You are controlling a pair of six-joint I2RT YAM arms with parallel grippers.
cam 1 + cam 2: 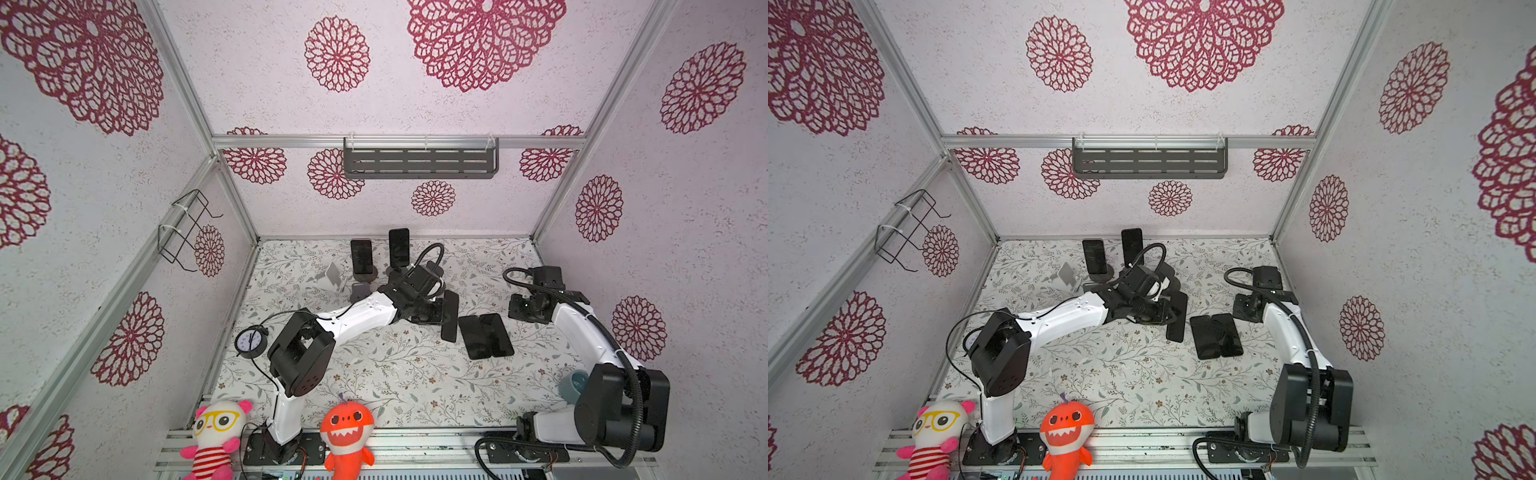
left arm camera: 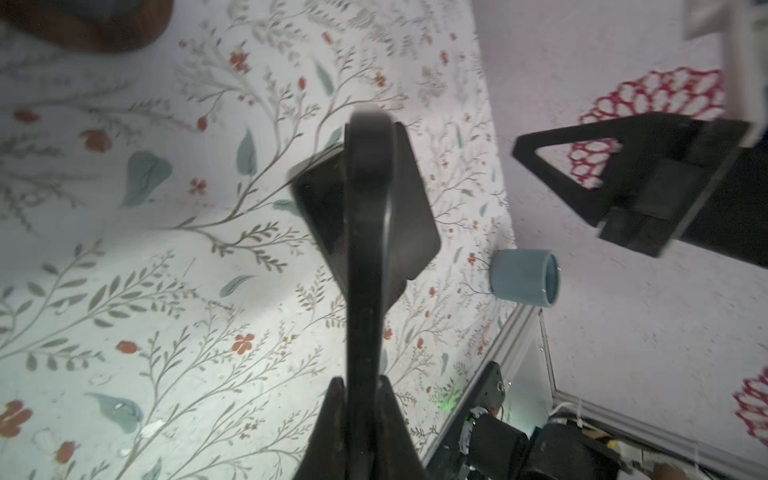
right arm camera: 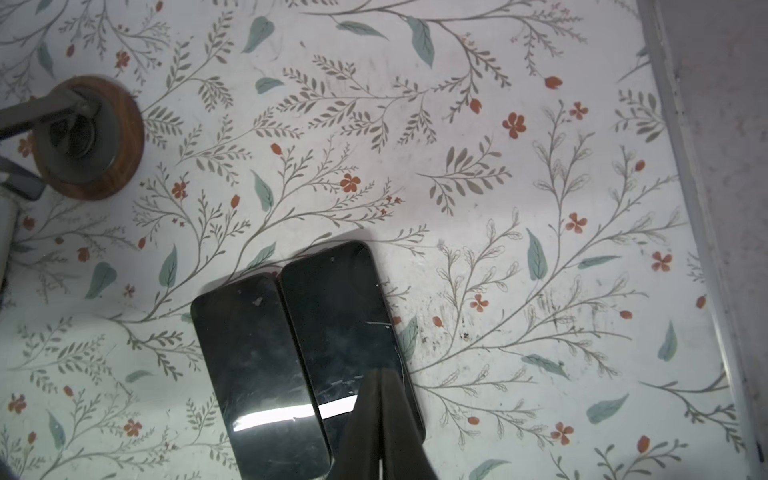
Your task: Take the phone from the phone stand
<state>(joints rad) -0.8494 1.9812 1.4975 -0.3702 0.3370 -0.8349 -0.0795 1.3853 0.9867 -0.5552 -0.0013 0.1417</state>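
Observation:
In both top views two black phones stand upright on stands at the back: one phone point(image 1: 361, 254) point(image 1: 1094, 254) on a round brown-based phone stand point(image 1: 366, 275), another phone point(image 1: 399, 247) point(image 1: 1132, 246) beside it. My left gripper point(image 1: 441, 311) point(image 2: 362, 380) is shut on a third black phone point(image 1: 450, 322) point(image 2: 365, 232), held on edge well above the table, left of two phones point(image 1: 484, 336) point(image 3: 299, 353) lying flat side by side. My right gripper point(image 1: 524, 308) point(image 3: 380, 374) is shut and empty, hovering over the flat pair.
An empty white stand point(image 1: 332, 276) and a grey stand point(image 1: 360, 291) sit left of my left wrist. A black alarm clock point(image 1: 250, 341) stands at the left edge. A blue cup point(image 1: 573, 384) point(image 2: 525, 277) lies near the right arm's base. Plush toys point(image 1: 347, 432) line the front rail.

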